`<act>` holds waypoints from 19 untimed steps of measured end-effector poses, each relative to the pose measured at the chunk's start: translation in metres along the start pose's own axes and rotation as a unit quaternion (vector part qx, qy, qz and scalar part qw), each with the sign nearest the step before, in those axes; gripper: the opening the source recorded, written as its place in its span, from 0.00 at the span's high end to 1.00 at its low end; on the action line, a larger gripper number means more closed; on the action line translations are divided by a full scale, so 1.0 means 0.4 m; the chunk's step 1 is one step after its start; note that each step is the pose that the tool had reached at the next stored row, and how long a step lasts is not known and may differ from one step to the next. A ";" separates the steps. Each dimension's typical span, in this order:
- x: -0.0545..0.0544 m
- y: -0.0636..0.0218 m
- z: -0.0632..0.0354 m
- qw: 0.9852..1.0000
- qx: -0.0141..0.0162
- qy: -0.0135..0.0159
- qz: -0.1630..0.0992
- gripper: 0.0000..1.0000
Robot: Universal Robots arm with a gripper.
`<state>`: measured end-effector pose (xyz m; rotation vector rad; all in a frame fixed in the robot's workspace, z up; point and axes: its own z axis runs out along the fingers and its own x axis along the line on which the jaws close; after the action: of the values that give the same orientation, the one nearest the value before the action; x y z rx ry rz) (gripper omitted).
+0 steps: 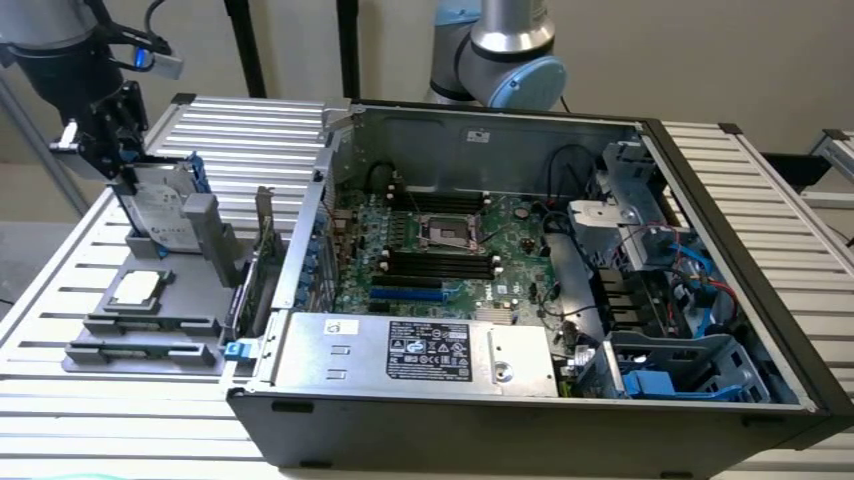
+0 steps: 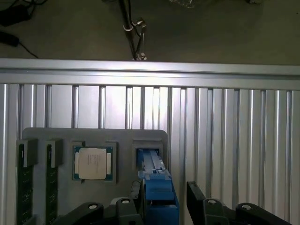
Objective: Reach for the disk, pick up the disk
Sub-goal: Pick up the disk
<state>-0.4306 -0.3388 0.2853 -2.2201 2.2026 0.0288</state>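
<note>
Tool (image 2: pixel 163 192): released, fingers (image 2: pixel 196 199) astride the disk, a gap beside one.
Disk (image 2: pixel 157 204): upright on edge in the grey holder (image 1: pixel 147 330), upper left of the exterior view.
Wrist view: blue bracket edge-on between the fingers; square chip (image 2: pixel 93 163) nearby.
Exterior view: disk's white label; bench (image 1: pixel 747 180); open computer case (image 1: pixel 534 420) at centre.

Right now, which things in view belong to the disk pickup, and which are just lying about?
Part of the job:
- the disk, upright in the grey holder
- the gripper, open, straddling the disk's top edge

Lying about:
- the square chip
- the memory sticks
- the open computer case
- the silver box with a black label inside it
</note>
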 end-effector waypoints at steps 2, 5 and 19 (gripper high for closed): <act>0.000 -0.003 0.000 1.000 0.000 0.000 0.000 0.49; 0.000 -0.004 0.000 1.000 0.000 0.000 0.000 0.49; 0.011 -0.004 0.000 1.000 0.000 -0.001 0.000 0.61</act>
<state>-0.4288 -0.3431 0.2854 -2.2190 2.2014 0.0317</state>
